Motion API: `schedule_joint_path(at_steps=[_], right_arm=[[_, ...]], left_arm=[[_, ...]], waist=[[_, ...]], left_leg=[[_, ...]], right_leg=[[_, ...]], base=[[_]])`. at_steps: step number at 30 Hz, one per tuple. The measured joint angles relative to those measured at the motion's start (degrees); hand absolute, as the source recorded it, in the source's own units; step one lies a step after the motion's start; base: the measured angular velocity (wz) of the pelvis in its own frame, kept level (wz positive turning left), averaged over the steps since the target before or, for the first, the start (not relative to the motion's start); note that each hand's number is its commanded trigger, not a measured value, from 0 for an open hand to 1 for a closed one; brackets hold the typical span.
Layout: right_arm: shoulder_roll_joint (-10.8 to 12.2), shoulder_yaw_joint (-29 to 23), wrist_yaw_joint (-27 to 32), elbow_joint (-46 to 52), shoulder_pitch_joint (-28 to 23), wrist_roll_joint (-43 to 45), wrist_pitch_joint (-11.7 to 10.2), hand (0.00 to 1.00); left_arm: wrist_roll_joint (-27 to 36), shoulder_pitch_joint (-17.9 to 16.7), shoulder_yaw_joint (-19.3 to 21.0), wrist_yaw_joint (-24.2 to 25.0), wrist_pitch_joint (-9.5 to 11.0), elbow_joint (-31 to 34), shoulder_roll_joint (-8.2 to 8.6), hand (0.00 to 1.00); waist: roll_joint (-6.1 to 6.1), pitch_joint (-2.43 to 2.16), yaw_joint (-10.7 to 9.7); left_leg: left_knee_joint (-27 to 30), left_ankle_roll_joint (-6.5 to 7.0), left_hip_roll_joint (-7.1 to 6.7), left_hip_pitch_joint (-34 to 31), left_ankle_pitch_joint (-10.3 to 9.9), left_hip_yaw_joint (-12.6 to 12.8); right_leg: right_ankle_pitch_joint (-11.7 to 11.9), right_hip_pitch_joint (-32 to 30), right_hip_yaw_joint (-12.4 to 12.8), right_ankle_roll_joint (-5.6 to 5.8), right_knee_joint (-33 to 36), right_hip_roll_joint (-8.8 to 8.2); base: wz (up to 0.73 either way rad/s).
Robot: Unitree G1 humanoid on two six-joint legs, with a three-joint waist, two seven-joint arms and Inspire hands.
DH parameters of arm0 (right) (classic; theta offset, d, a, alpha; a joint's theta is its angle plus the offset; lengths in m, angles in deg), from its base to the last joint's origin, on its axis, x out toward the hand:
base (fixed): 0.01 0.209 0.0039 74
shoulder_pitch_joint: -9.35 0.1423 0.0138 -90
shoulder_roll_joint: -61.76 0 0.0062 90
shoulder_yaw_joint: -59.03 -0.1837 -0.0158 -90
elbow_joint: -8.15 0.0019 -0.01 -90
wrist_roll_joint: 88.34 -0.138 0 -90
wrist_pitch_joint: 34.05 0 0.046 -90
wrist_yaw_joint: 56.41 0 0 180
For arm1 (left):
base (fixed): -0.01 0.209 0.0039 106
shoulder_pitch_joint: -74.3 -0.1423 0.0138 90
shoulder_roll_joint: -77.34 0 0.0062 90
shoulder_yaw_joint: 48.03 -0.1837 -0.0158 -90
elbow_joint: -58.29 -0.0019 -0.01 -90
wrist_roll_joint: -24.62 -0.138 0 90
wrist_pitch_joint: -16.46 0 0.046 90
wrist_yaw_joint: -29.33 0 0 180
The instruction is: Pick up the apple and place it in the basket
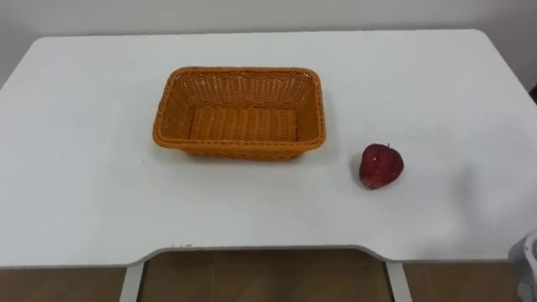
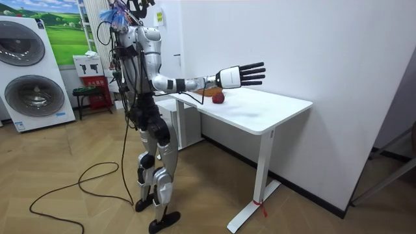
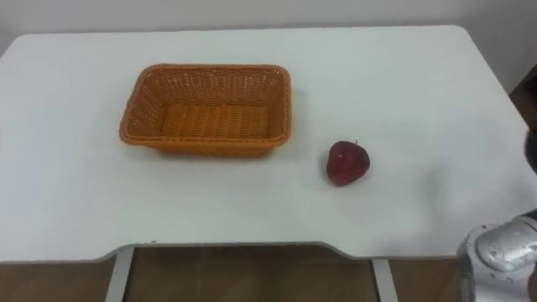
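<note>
A dark red apple (image 1: 381,166) lies on the white table (image 1: 84,184), to the right of an orange wicker basket (image 1: 239,113) and a short way from it. The basket has nothing in it. In the room view my right hand (image 2: 242,75) is held out above the table, past the apple (image 2: 218,97), with its fingers straight and spread and nothing in them. Its forearm (image 3: 497,250) comes in at the lower right corner of the right eye view, to the right of the apple (image 3: 346,163) and nearer to me.
I stand at the table's (image 2: 260,114) near end, with a white wall along its far side. The front edge has a shallow cut-out (image 1: 260,252). Two washing machines (image 2: 36,75) and a small dark green stool (image 2: 91,97) stand behind me.
</note>
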Motion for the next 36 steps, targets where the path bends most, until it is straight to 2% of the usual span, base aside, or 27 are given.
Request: schedule_joint_path(at_steps=[5, 11, 19, 24, 36], right_arm=[[-0.04, 7.49, -9.83, -1.17, -1.77, 1.21, 0.17, 0.00], [-0.36, 9.91, -19.17, -1.44, -2.25, 1.79, 0.68, 0.00], [-2.47, 12.41, -24.22, -1.42, -1.98, 1.86, 0.68, 0.00], [-2.52, 13.02, -26.06, -1.15, -1.97, 1.86, 0.67, 0.00], [-2.56, 13.54, -30.59, -1.16, -1.94, 1.74, 0.67, 0.00]], left_arm=[[0.04, 0.21, -1.00, 0.27, 0.07, 0.12, -0.18, 0.00], [0.57, 1.48, -1.04, 1.82, 0.12, 0.11, -0.20, 0.00], [0.56, 2.37, -1.10, 3.22, 0.34, 0.09, -0.22, 0.00], [0.55, 2.50, -1.10, 4.25, 0.46, -0.14, -0.23, 0.00], [0.56, 3.16, -1.12, 5.72, 0.48, -0.09, -0.25, 0.00]], waist=[[0.38, 0.16, 0.33], [0.43, 0.10, 1.70], [0.35, 0.06, 3.29], [0.41, 0.09, 3.17], [0.47, 0.04, 3.10]], left_leg=[[-0.01, -0.01, 0.11, -0.04, 0.00, 0.04], [-0.14, -0.01, 0.10, -0.13, 0.00, -0.25], [-0.13, -0.01, 0.07, -0.18, 0.01, -0.27], [-0.05, -0.02, 0.00, -0.49, 0.01, -1.13], [0.12, -0.03, 0.00, -0.89, 0.04, -1.33]], right_leg=[[0.22, 0.65, -0.47, -0.10, -0.59, 0.01], [0.24, 0.64, -0.62, -0.09, -0.58, 0.00], [0.24, 0.66, -0.84, -0.09, -0.75, -0.02], [0.24, 0.65, -1.33, -0.09, -0.87, -0.09], [0.35, 0.70, -1.54, -0.12, -1.40, -0.10]], base=[[0.01], [0.01], [0.01], [0.04], [0.00]])
